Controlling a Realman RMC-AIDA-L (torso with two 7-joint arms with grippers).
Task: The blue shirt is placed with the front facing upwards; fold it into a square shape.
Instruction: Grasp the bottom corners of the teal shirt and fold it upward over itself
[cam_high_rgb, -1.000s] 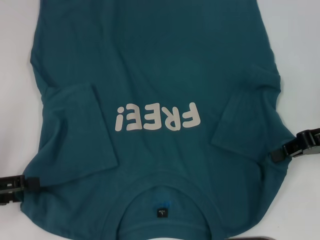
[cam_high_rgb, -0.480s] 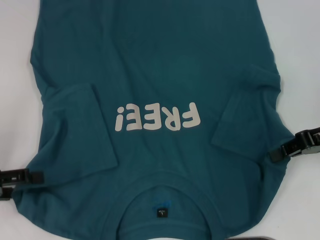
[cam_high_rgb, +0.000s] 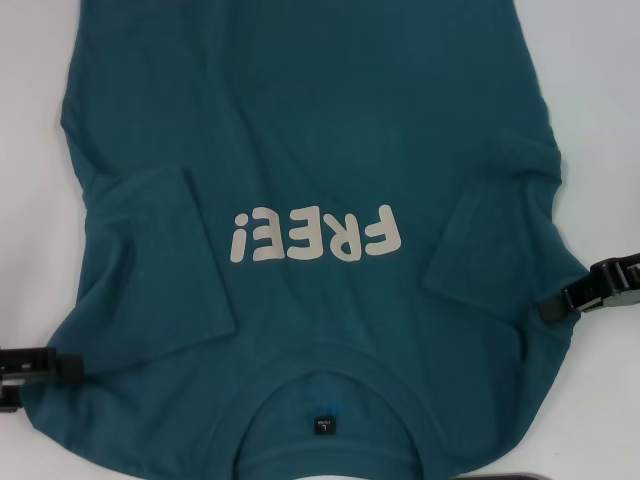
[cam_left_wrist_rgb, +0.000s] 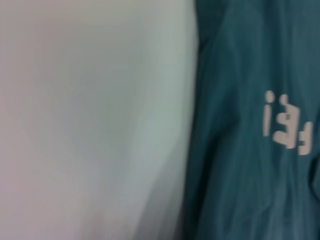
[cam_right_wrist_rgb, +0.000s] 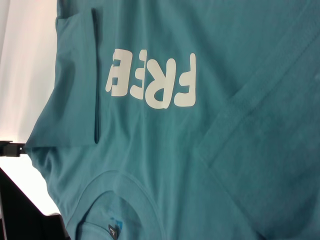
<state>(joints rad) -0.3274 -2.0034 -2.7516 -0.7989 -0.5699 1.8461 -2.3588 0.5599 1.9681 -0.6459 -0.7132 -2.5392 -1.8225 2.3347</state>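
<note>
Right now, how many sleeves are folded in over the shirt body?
2. The left sleeve lies folded onto the shirt beside the "!" of the lettering; the right sleeve lies folded in beside the "F". None seems hidden.

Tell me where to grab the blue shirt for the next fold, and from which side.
Grip the blue shirt at its two shoulder edges beside the collar, coming in low from the sides. The sleeves are already folded inward, so those outer edges are straight. The left gripper and right gripper sit there now.
</note>
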